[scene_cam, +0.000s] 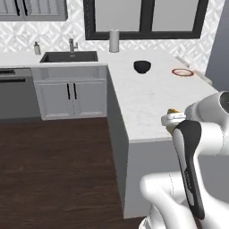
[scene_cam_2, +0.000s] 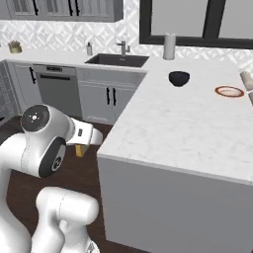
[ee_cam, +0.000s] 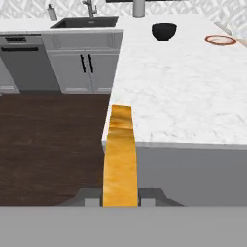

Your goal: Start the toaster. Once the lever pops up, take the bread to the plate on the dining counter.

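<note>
Fingers [ee_cam: 120, 200] are clamped shut on the square slice of golden-crusted tan bread [ee_cam: 120, 159], which is held edge-on at the near corner of the long white marble desk [ee_cam: 183, 96]. Far across that desk, the round red-rimmed plate [ee_cam: 220, 40] is seen beside a dark blue bowl [ee_cam: 164, 31].
</note>
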Available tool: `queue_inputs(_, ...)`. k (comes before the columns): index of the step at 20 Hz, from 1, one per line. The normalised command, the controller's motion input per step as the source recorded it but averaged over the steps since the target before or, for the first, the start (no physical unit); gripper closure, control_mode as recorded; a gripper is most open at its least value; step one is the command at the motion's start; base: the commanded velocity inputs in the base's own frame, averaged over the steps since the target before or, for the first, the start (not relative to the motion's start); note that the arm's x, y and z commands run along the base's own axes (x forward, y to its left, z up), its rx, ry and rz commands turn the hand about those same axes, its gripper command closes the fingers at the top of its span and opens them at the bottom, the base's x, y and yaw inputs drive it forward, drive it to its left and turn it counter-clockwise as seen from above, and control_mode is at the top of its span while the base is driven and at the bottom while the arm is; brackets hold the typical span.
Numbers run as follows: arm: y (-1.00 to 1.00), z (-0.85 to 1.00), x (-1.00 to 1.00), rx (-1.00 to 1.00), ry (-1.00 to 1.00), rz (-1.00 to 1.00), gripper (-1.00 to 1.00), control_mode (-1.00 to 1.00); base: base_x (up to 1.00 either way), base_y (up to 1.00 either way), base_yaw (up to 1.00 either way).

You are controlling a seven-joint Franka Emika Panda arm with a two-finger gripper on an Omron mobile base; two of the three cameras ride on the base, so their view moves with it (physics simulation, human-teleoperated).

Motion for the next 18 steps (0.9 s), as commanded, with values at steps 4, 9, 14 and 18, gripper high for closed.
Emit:
queue_inputs(4,0.00,0.00,0.00,0.00,0.00,0.00,1.00,1.00,0.22,-1.00,0.00)
queue_inputs(9,0.00,0.00,0.00,0.00,0.00,0.00,1.00,1.00,0.30,-1.00,0.01)
queue_inputs(14,0.00,0.00,0.00,0.00,0.00,0.00,1.00,1.00,0.43,-1.00,0.07)
queue_inputs(18,0.00,0.00,0.00,0.00,0.00,0.00,1.00,1.00,0.43,-1.00,0.12)
